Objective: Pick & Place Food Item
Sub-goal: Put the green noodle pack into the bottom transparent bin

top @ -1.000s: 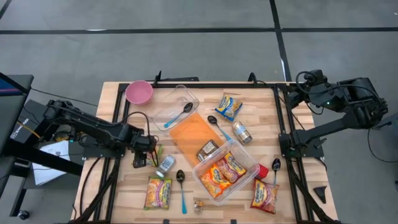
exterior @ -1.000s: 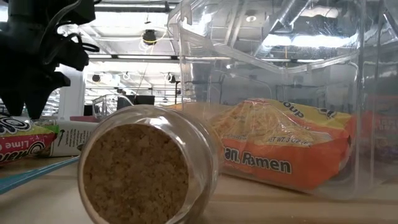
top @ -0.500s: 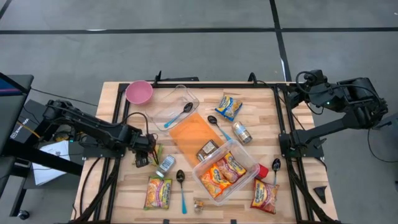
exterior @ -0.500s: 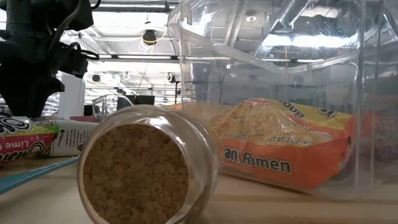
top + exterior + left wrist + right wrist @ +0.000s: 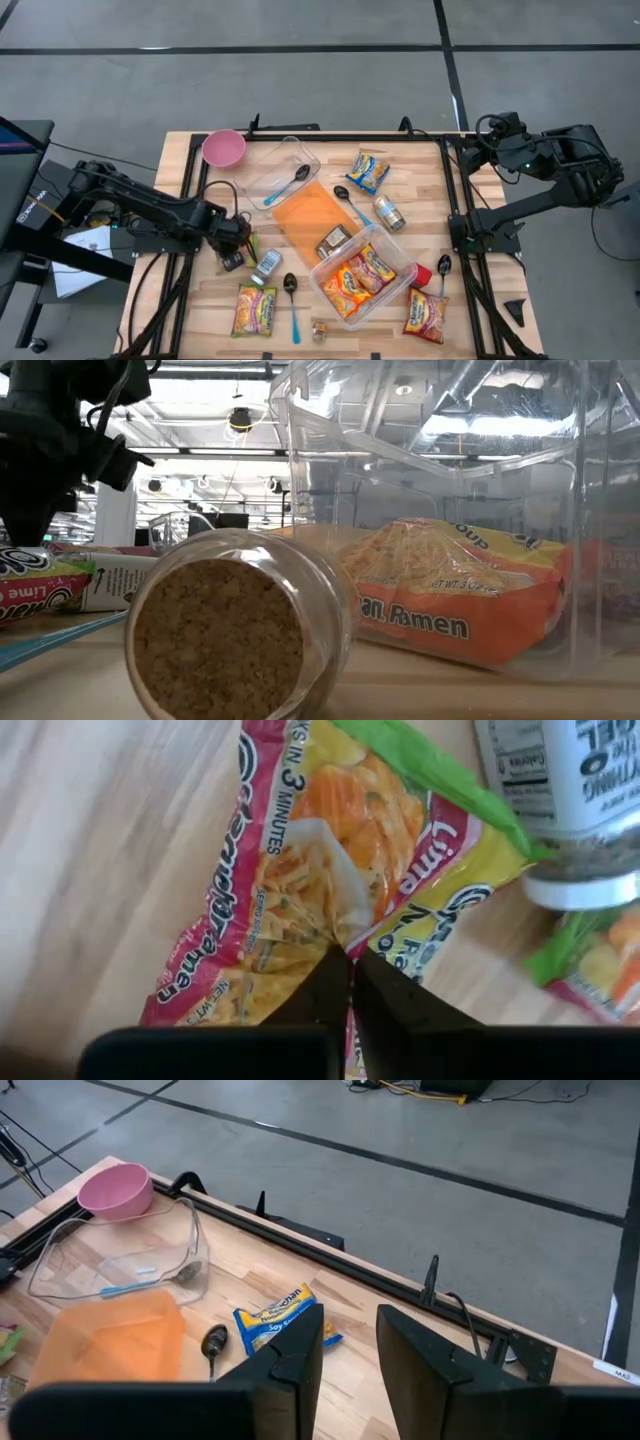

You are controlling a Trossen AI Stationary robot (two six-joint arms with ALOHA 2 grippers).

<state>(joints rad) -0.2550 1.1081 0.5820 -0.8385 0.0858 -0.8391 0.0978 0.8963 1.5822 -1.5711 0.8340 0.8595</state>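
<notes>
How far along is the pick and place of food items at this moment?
Done: two ramen packets already lie in the clear container. In hand: the left hand is shut on a lime ramen packet on the table. Left: lifting and placing it; other packets remain out. The right hand waits raised.

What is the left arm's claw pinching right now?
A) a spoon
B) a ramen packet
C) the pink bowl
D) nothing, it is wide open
B: in the left wrist view the left gripper has its fingers shut on the wrapper of a pink and yellow ramen packet, which lies on the wooden table beside a seasoning jar.
</notes>
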